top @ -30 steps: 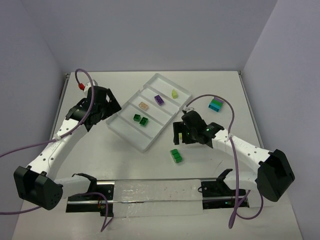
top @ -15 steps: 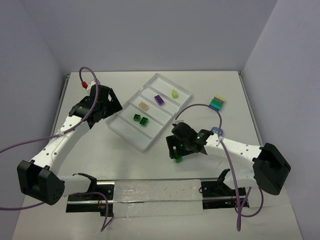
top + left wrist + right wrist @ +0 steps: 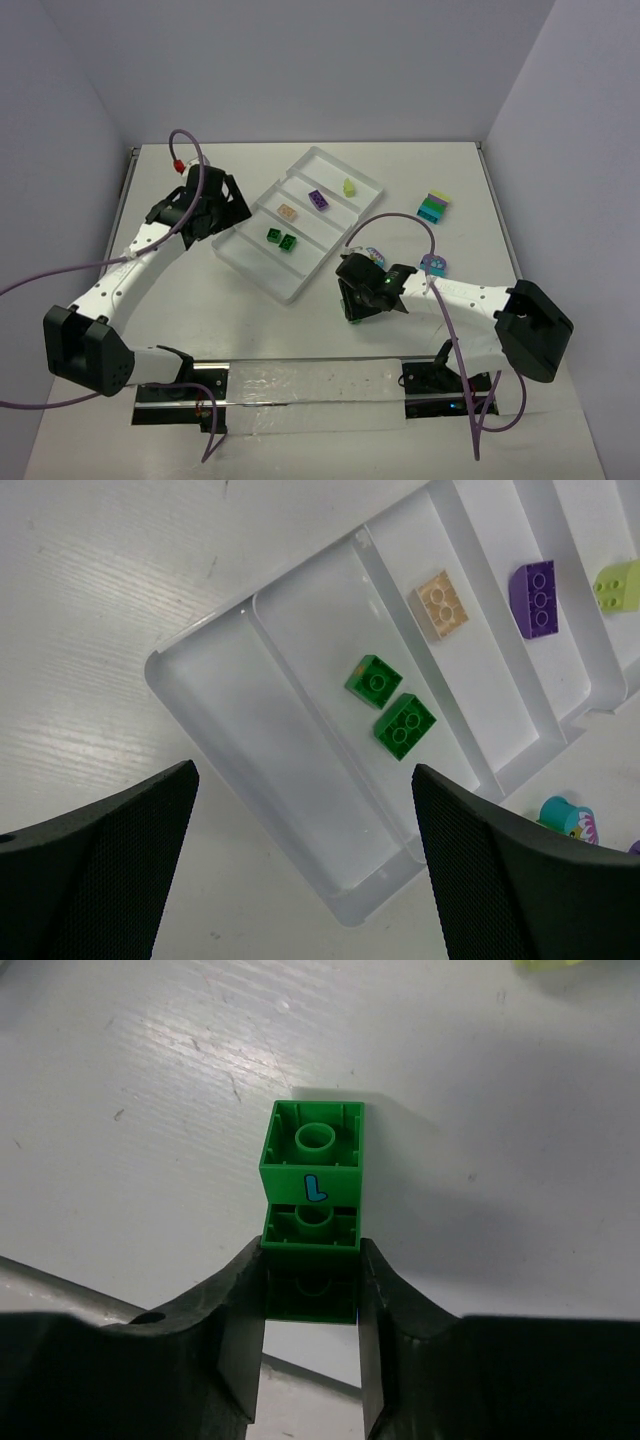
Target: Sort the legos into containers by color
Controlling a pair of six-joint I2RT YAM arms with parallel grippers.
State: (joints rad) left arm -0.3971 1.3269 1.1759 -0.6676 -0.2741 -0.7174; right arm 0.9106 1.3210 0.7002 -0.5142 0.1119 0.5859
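Observation:
My right gripper (image 3: 312, 1290) (image 3: 356, 300) is shut on a green lego clump (image 3: 313, 1175) of stacked bricks lying on the table near the tray's near corner. In the top view the gripper almost hides the clump. The clear tray of containers (image 3: 236, 250) (image 3: 250, 710) holds two green legos (image 3: 281, 239) (image 3: 391, 703), a peach one (image 3: 288, 212) (image 3: 441, 604), a purple one (image 3: 318, 200) (image 3: 534, 598) and a yellow-green one (image 3: 349, 187) (image 3: 621, 583), each colour in its own compartment. My left gripper (image 3: 225, 206) (image 3: 305, 780) hangs open over the tray's left end, holding nothing.
A teal, green and purple stacked clump (image 3: 433, 207) lies on the table right of the tray. Two small round teal pieces with flower prints (image 3: 433, 264) (image 3: 563, 815) lie near my right arm. Grey walls close in the table's back and sides.
My right gripper has come down and forward onto the green clump and closed on it. The left arm has shifted a little toward the tray, still open.

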